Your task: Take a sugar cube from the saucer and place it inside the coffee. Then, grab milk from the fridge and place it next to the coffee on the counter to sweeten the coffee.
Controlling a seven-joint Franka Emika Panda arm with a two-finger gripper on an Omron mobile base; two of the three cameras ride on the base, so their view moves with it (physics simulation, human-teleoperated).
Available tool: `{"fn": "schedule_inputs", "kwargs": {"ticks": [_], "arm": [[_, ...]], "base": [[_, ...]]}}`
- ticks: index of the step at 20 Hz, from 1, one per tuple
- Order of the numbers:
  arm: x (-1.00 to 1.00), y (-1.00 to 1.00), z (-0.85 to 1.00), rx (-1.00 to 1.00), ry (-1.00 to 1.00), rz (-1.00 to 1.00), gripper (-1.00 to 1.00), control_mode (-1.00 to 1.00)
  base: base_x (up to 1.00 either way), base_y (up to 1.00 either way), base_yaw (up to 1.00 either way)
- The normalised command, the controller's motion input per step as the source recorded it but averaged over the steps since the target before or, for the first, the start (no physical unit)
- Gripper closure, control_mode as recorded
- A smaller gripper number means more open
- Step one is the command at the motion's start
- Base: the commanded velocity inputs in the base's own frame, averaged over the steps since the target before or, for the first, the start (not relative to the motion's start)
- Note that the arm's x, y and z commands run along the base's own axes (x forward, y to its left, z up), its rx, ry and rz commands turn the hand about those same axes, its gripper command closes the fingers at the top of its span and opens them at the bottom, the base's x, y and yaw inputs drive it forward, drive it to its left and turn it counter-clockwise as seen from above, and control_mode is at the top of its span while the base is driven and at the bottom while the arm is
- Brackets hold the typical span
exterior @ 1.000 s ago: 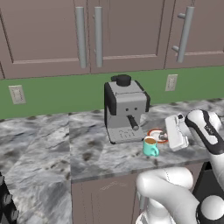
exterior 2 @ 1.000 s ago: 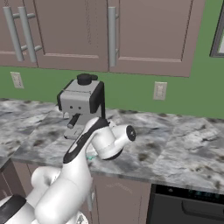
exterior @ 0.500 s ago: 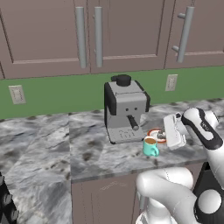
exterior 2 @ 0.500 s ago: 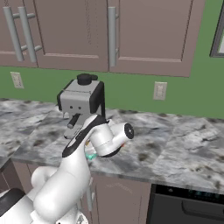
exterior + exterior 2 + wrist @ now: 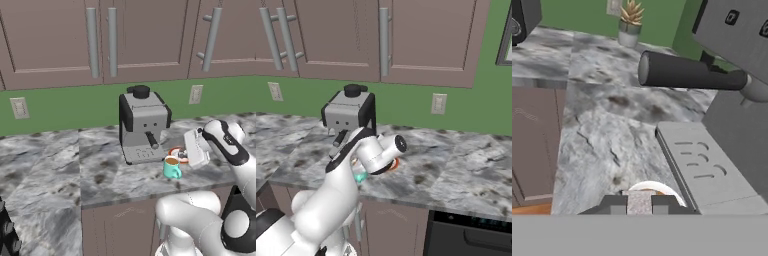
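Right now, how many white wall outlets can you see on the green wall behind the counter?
2: one white wall outlet far left of the grey coffee machine, another white wall outlet to its right. More may be hidden.

Polished marbled-stone counter (image 5: 105,170) (dark flecks), matt brown cabinets (image 5: 125,40)

The claw (image 5: 640,204) sits low over the tabletop (image 5: 100,170), shut on the sugar cube (image 5: 640,202). Close on one side of it stands the coffee machine (image 5: 142,125): its drip tray (image 5: 704,170) lies just beside the claw, and its dark portafilter handle (image 5: 687,71) juts out ahead and above, barring a straight rise that way. The coffee (image 5: 172,167) and the saucer (image 5: 178,152) crowd the spot near the claw. On the claw's other side, bare marbled tabletop runs wide and open, out to a small potted plant (image 5: 630,22) far ahead.
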Motion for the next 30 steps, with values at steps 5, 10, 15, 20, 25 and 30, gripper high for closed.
{"fn": "schedule_inputs", "kwargs": {"ticks": [5,10,15,20,25,30], "arm": [[0.0,0.15,0.0,-0.06,0.01,0.0,-1.0,-1.0],[0.0,0.02,0.0,-0.02,0.0,0.0,-1.0,-1.0],[0.0,0.0,0.09,0.0,0.0,0.0,-1.0,-1.0],[0.0,0.0,0.28,0.0,-0.01,0.0,-1.0,-1.0],[-0.11,0.0,-0.02,-0.01,0.0,0.0,-1.0,-1.0],[-0.22,-0.01,-0.03,-0.01,0.0,0.0,-1.0,-1.0]], "base": [[0.0,0.0,0.0],[0.0,0.0,0.0],[0.0,0.0,0.0],[0.0,0.0,0.0],[0.0,0.0,0.0],[0.0,0.0,0.0]]}}
